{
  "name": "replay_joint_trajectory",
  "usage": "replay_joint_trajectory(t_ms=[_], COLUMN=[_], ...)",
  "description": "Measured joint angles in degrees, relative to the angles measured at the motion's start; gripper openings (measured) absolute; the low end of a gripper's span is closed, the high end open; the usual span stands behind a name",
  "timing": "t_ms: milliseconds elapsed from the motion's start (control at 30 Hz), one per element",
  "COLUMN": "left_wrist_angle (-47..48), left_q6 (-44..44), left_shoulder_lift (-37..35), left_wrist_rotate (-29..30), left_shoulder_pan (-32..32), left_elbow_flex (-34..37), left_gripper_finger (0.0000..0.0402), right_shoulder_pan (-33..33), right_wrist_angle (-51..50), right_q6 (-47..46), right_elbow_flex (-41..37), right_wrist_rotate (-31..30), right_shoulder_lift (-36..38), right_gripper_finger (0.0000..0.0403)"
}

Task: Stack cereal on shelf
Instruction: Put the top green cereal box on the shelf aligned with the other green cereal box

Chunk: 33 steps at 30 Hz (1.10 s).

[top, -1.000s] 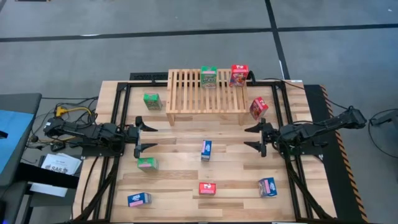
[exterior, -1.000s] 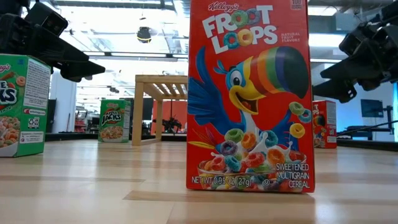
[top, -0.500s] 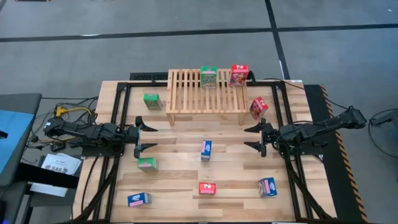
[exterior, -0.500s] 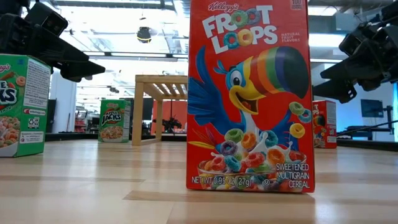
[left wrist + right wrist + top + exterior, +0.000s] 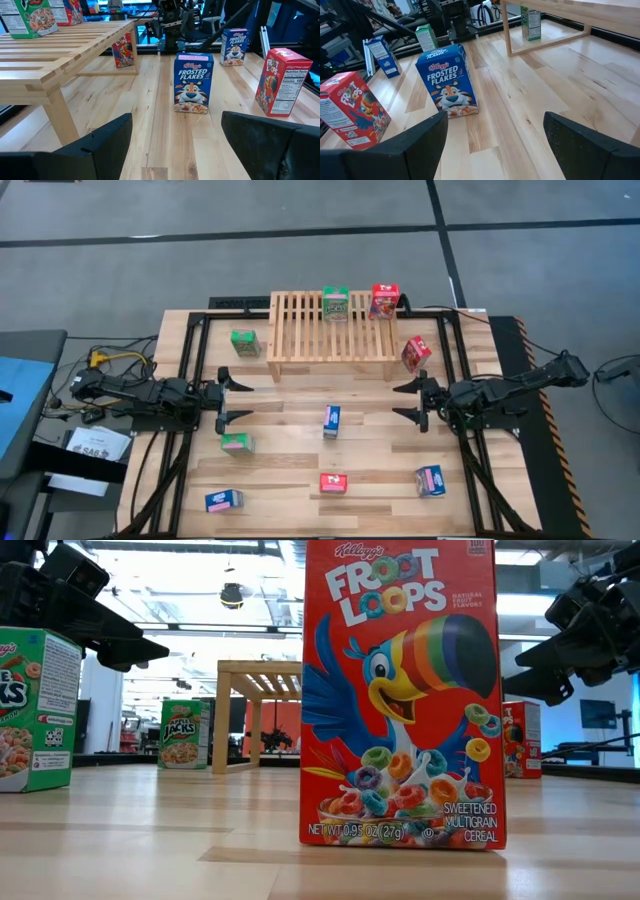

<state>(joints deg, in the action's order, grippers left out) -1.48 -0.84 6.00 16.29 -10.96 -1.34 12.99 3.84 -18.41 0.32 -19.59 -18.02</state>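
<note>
The light-wood slatted shelf [image 5: 333, 330] stands at the table's far side. On its top stand a green box [image 5: 336, 303] and a red box [image 5: 384, 300]. Another red box [image 5: 416, 353] sits tilted by its right leg, a green box [image 5: 244, 342] by its left. The middle blue box [image 5: 331, 421] stands upright between both grippers, and shows in the wrist views [image 5: 193, 83] [image 5: 447, 81]. My left gripper [image 5: 222, 395] hovers open to its left, my right gripper [image 5: 410, 402] open to its right. Nearer lie a green box [image 5: 237, 443], a red box [image 5: 334, 482] and two blue boxes [image 5: 224, 500] [image 5: 431, 480].
In the low view the red Froot Loops box [image 5: 400, 695] stands close to the camera and hides much of the table behind it. Black frame rails [image 5: 190, 380] run along the table's left and right sides. Bare wood lies between the shelf's front and the middle blue box.
</note>
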Motion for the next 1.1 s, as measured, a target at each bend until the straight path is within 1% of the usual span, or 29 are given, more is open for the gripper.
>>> replay_joint_trajectory(t_ms=[167,267,367,433,567,667,767,933,1000,1100], left_wrist_angle=[0.0,0.0,-0.1,-0.4,-0.8,-1.5,-2.8,-10.9,-12.4,-12.4], left_q6=[0.1,1.7,3.1,3.1,3.2,1.0,-1.1,-5.4,-8.8,-16.0], left_shoulder_lift=[0.0,0.0,0.0,0.0,0.0,0.0,0.0,0.0,0.0,0.0], left_wrist_rotate=[-0.2,-1.1,1.5,2.4,1.5,1.4,4.5,11.3,14.0,16.0], left_shoulder_pan=[0.0,0.0,0.0,0.0,0.0,0.1,0.1,0.1,0.1,0.1], left_elbow_flex=[0.0,0.0,0.0,0.0,0.0,0.0,0.0,0.0,-1.0,-4.5], left_gripper_finger=[0.0298,0.0298,0.0298,0.0298,0.0298,0.0298,0.0298,0.0298,0.0298,0.0298], right_shoulder_pan=[0.0,0.0,0.0,0.0,0.0,0.0,0.0,0.0,0.0,0.0], right_wrist_angle=[0.0,0.0,0.0,0.0,0.0,0.0,0.0,0.0,0.0,0.0], right_q6=[0.0,0.0,0.0,0.0,-0.1,-0.2,-0.2,-0.2,-0.2,-0.1], right_elbow_flex=[0.0,0.0,0.0,0.0,0.0,0.0,0.0,0.0,0.0,0.0], right_wrist_rotate=[0.0,0.0,0.0,0.0,0.0,0.1,0.1,0.0,0.1,0.0], right_shoulder_lift=[0.0,0.0,0.0,0.0,0.0,0.0,0.0,0.0,0.0,0.0], right_gripper_finger=[0.0354,0.0354,0.0354,0.0354,0.0354,0.0354,0.0354,0.0354,0.0354,0.0354])
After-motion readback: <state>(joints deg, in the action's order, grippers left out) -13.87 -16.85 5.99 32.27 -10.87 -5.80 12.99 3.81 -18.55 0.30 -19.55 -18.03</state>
